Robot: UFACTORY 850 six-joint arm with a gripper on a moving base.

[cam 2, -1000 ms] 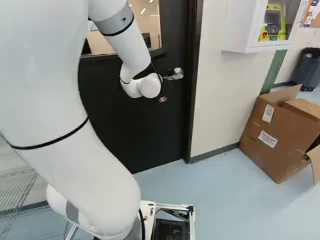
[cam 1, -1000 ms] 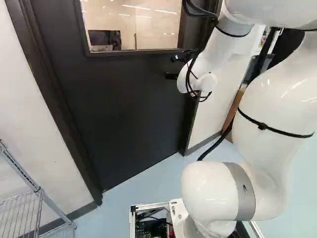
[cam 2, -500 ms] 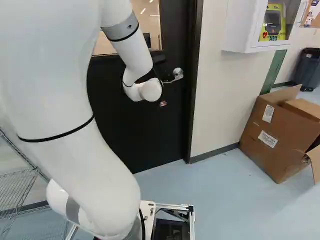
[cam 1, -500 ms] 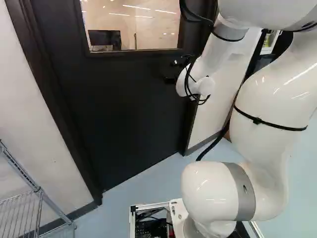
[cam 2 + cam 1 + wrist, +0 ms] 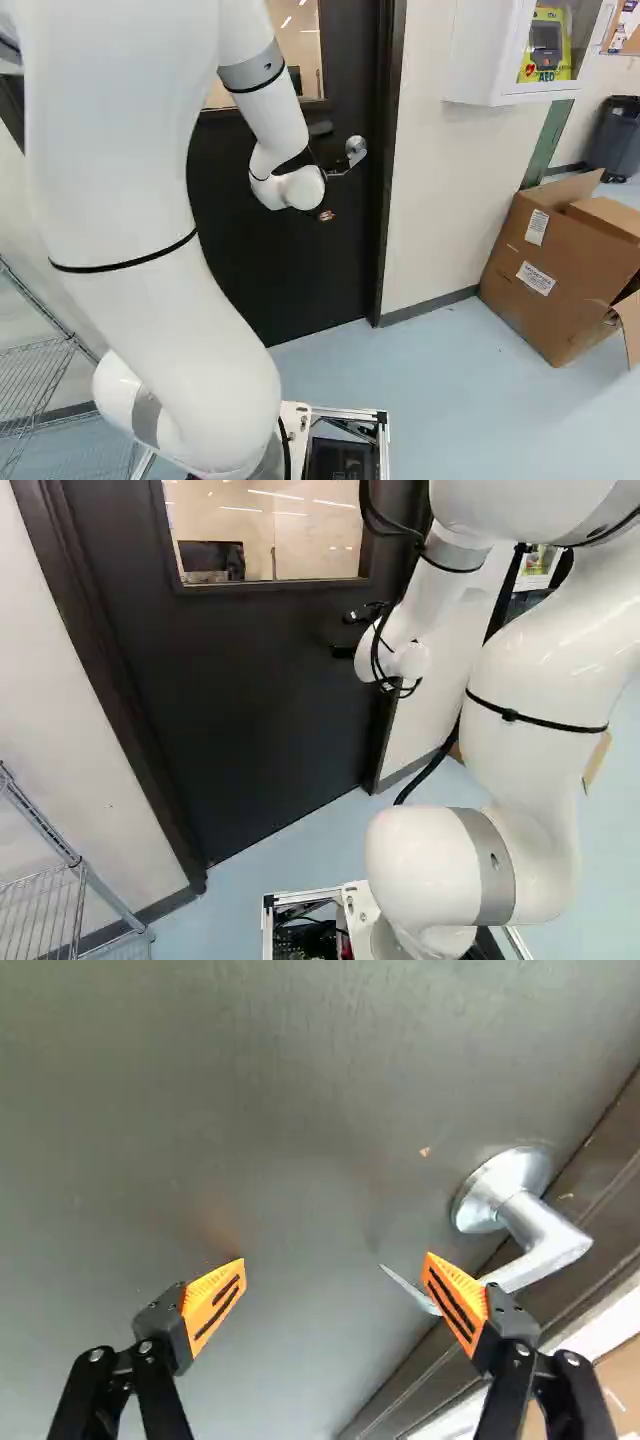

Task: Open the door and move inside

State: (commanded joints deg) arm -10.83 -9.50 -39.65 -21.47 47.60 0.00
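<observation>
A black gripper [image 5: 347, 633] stands wide open, gripping nothing, before a closed dark door [image 5: 250, 700]. One finger [image 5: 452, 1295] partly hides the silver handle [image 5: 540, 1238]

The white arm's far end [image 5: 302, 187] has dipped lower; the silver door handle [image 5: 548, 1242], nearly level before, now slopes downward.

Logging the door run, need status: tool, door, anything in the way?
Tool open, one finger overlapping the lever handle, no grip. Door looks closed. Cardboard box right of the doorway in right base view, not before the door.
</observation>
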